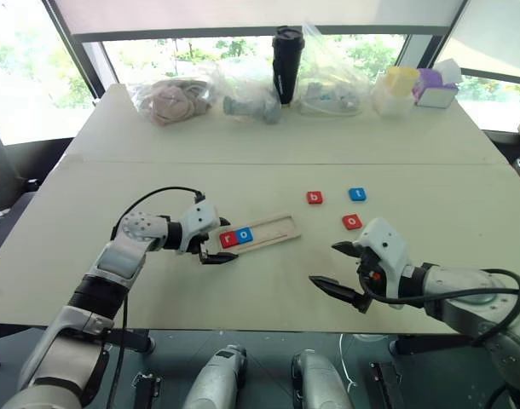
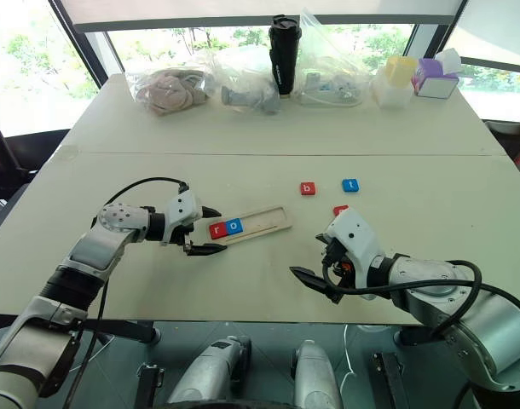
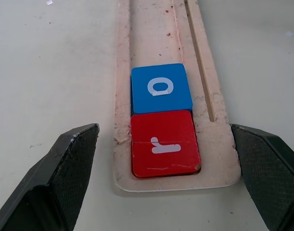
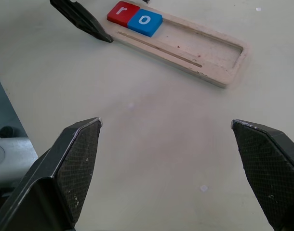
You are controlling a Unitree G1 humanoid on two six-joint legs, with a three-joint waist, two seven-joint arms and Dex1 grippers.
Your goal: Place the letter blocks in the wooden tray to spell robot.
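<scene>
Tray [image 1: 262, 233] is lying on the tabletop [image 1: 268, 145], its near end sitting between the left jaws. Red r [image 3: 165, 143] and blue o [image 3: 161, 87] are sitting touching each other in the slot at that end, r closest to the left jaws, o just beyond it; rest of the slot is showing bare wood. Left gripper [image 1: 216, 239] is hovering at the tray end with jaws standing wide apart, one finger on each side of the tray, gripping nothing. Right gripper [image 1: 338, 265] is hanging over bare tabletop, jaws spread wide, nothing between them, tray well beyond them. Red b [image 1: 314, 198], blue t [image 1: 356, 194] and red o [image 1: 351, 221] are lying loose on the tabletop beyond the right jaws, red o nearest them, all apart from the tray.
</scene>
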